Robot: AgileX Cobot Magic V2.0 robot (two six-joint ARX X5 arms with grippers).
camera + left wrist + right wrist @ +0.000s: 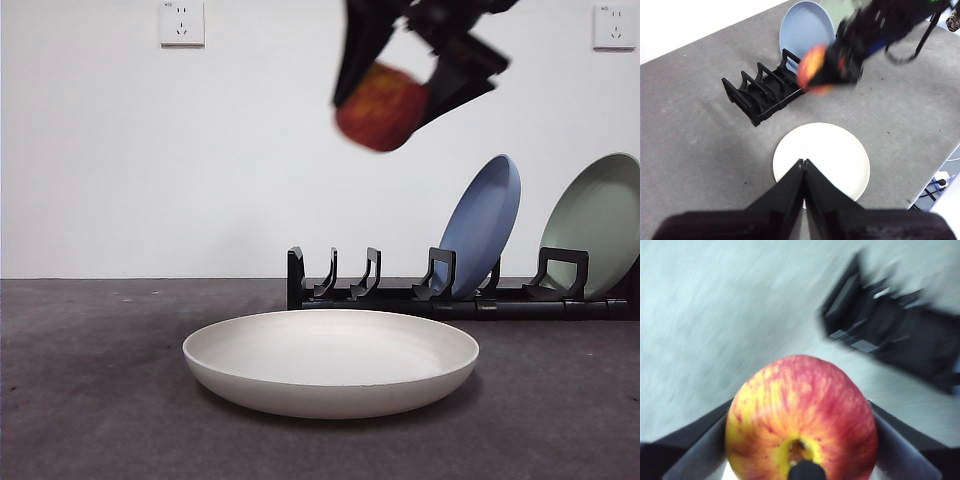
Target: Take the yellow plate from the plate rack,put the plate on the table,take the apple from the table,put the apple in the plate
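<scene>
Grasping the apple point(801, 422), my right pincer point(400, 95) is clenched on it, one black jaw pressed against each side of the fruit. In the right wrist view the apple's stem dimple faces the camera. In the front view the apple hangs high in the air, above the desk point(90, 380) and above the black plate rack point(460, 290), slightly blurred. It touches nothing but my jaws.

My left pincer point(804, 165) hangs above the near part of the yellow plate point(835, 150). Its two jaws are pressed together tip to tip, with nothing between them.

The yellow plate lies flat on the desk in front of the plate rack, apart from it. It is pale in colour, with a raised rim.

A blue plate point(485, 220) leans upright in one slot of the rack. A pale green plate point(600, 225) leans in a slot beside it, toward the end of the rack. The other slots hold no plates.

Two white wall sockets point(181, 22) are fixed to the white wall behind the desk. Small print appears on them, but it is too small to read. No brand or label is legible on any item.
</scene>
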